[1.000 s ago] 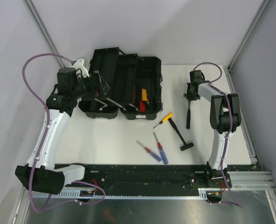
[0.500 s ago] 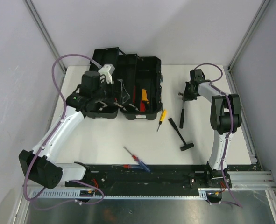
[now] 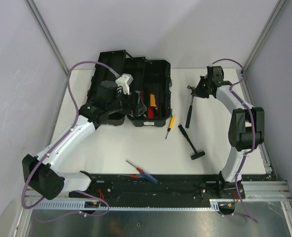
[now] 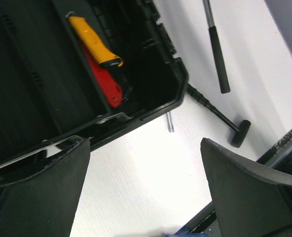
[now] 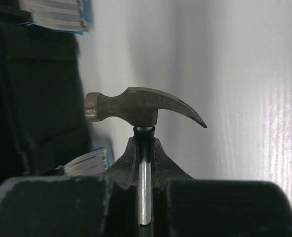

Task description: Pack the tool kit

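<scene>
**Item 1.** Large black plastic toolbox, lid open, trays unfolded. It stands at the far edge of the white table, left of centre. One tray holds a yellow-handled tool lying over a red-handled tool.

**Item 2.** Left gripper, over the toolbox's near rim. Its black fingers are spread wide with nothing between them.

**Item 3.** Right gripper, above the table's far right part. The fingers pinch the bare metal shaft of a steel claw hammer just beneath its head. In the top view its black grip slants down toward the table.

**Item 4.** Small yellow-handled screwdriver, lying on the table just off the toolbox's near right corner, apart from it.

**Item 5.** All-black hammer, flat on the table right of the yellow-handled screwdriver, head toward the near edge.

**Item 6.** Pair of small red-and-blue-handled screwdrivers, at the near edge of the table by the black base rail. Whether they rest on the table or on the rail cannot be told.
</scene>
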